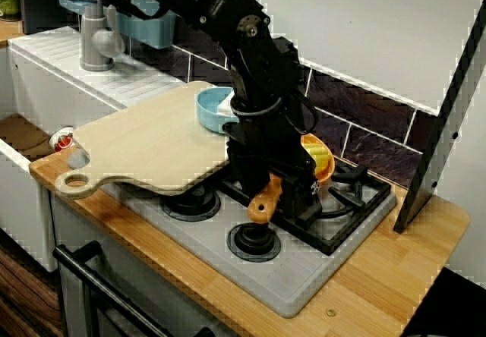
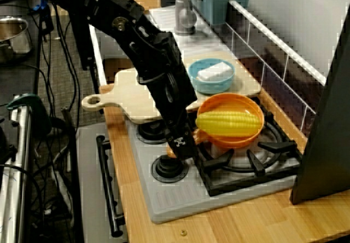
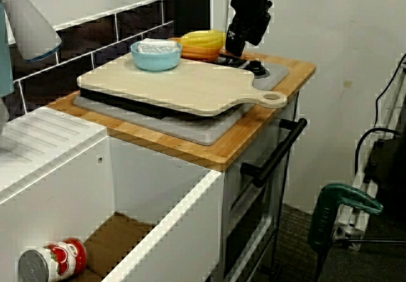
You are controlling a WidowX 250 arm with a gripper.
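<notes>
Oven bar [image 1: 91,280] in front; beyond it the gripper [image 2: 181,144] is open around the handle [image 1: 262,202] of the orange pan [image 2: 229,139]. It holds corn [image 2: 228,121] and sits on the stove grate [image 2: 257,161], not lifted. Cutting board [image 1: 152,143] and blue bowl [image 2: 210,81] lie just beside.

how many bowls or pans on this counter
2: a blue bowl on the cutting board, an orange pan holding corn on the stove grate. The arm may hide more.

Two high near views, one facing the tiled wall [image 1: 364,136], one along the table [image 2: 262,221] toward the faucet [image 2: 185,13]; low third looks back; all share cutting board [image 1: 152,143].
</notes>
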